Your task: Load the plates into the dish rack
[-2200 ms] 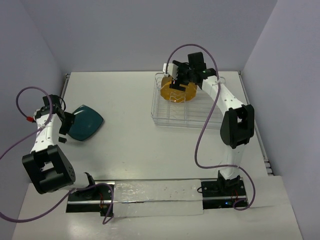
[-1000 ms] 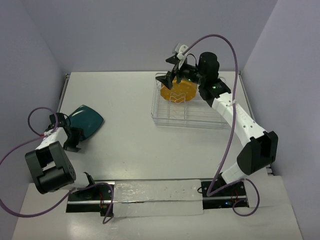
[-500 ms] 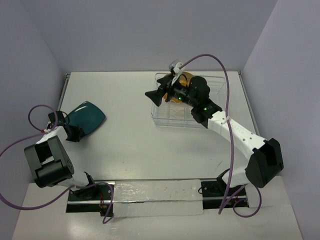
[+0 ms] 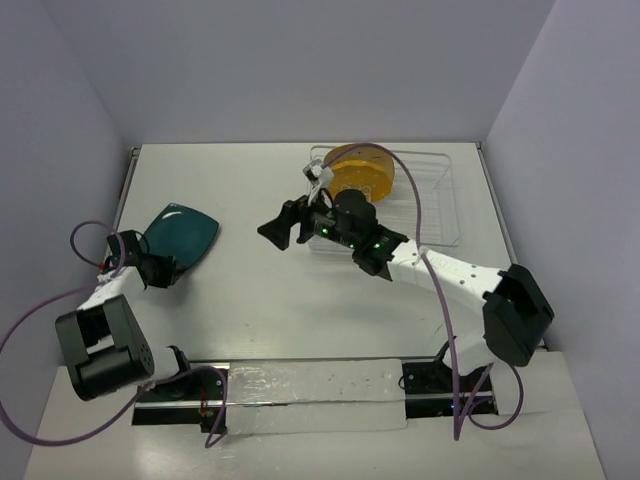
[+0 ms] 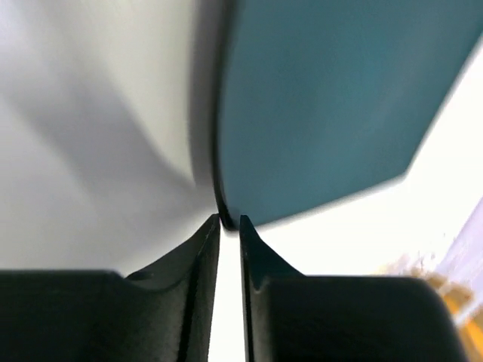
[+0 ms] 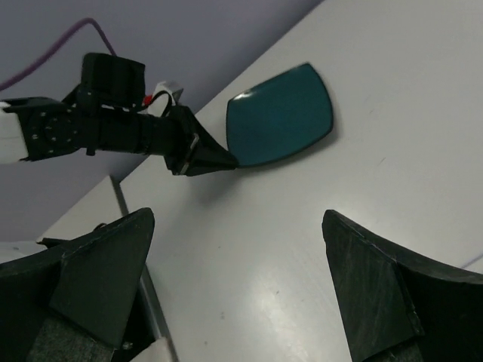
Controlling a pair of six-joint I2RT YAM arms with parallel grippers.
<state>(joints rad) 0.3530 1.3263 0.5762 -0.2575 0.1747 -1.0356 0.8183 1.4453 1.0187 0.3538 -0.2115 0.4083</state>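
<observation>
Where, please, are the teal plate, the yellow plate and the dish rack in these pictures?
teal plate [image 4: 188,232]: top external view, middle of its face.
yellow plate [image 4: 360,175]: top external view, middle of its visible face.
dish rack [image 4: 432,205]: top external view, bare wire floor near its right end.

Looks pretty stock: white shells on left arm [image 4: 100,293] and right arm [image 4: 450,272], chunky black joint housings [image 4: 515,318], loopy purple cables [image 4: 446,330], tiny green lights [image 4: 377,250] near the right wrist, matte black wedge tool fingers [image 6: 98,279].
</observation>
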